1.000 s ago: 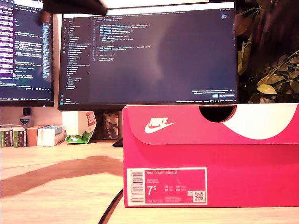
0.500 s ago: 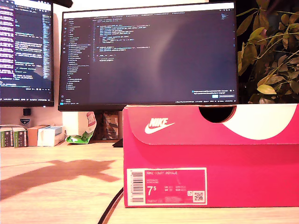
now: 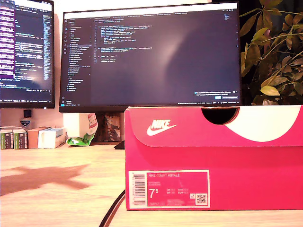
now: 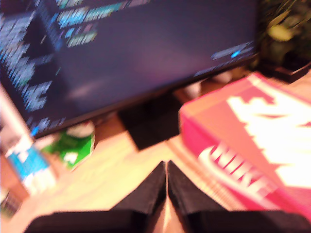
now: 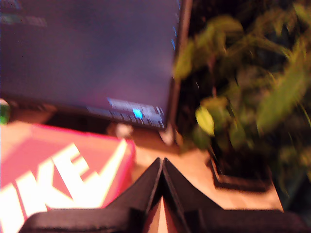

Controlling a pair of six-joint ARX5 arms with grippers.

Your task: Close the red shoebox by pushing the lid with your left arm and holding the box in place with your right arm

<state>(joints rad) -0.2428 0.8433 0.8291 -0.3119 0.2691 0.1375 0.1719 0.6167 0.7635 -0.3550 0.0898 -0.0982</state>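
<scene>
Hand, first [image 4: 166,177]: fingertips pressed together, nothing between them, held in the air above the tabletop [image 4: 114,172] with the red shoebox [image 4: 243,141] just beside and below it; view blurred. Hand, second [image 5: 163,174]: likewise closed and empty, raised over the far end of the same shoebox [image 5: 63,170], pointing toward the monitor's [image 5: 87,53] corner and the potted plant [image 5: 243,97]. Neither hand nor arm appears in the exterior view.

Red shoebox [image 3: 213,158]: Nike, lid down and flush, standing on the wooden tabletop [image 3: 61,189] at the exterior view's right, size label facing the camera.

Surroundings: large monitor [image 3: 149,54] directly behind the box, second monitor [image 3: 26,49] at the exterior view's left, small cartons [image 3: 45,137] and a green packet [image 3: 80,139] beneath them, dark cable [image 3: 112,210] running along the box's near corner, arm-shaped shadow [image 3: 45,177] on the wood.
</scene>
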